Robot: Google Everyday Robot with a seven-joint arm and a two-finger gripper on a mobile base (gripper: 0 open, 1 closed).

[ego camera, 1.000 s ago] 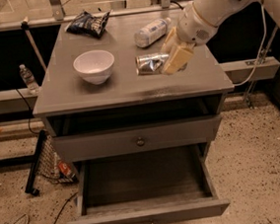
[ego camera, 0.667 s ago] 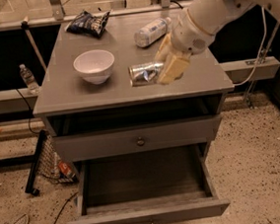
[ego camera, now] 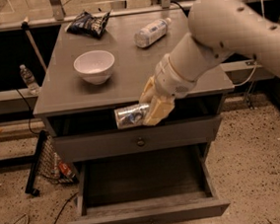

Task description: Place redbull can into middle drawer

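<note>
The grey cabinet [ego camera: 127,83] is seen from above and in front; its top is bare along the near edge. The white arm [ego camera: 231,26] is reached in from the far right, down across the right part of the top. The middle drawer [ego camera: 141,180] is pulled out, with its dark floor exposed and nothing lying in it. Above it the knobbed drawer front [ego camera: 141,141] is shut.

On the top, the white bowl [ego camera: 94,66] is set at the left; the dark snack bag [ego camera: 89,23] lies at the far left corner; the clear bottle [ego camera: 150,32] lies on its side at the far middle. None of these has been shifted since the earlier frames.

The gripper [ego camera: 151,114] is held just off the near edge of the top, in front of the dark gap under it; its tan fingers are closed round the right end of the redbull can [ego camera: 128,116], though the far finger seems hidden behind the can. The can is held on its side, pointing left. Before, it was over the tabletop to the right of the bowl; it has since been carried nearer and lower, and is now above the open drawer, not yet inside it.
</note>
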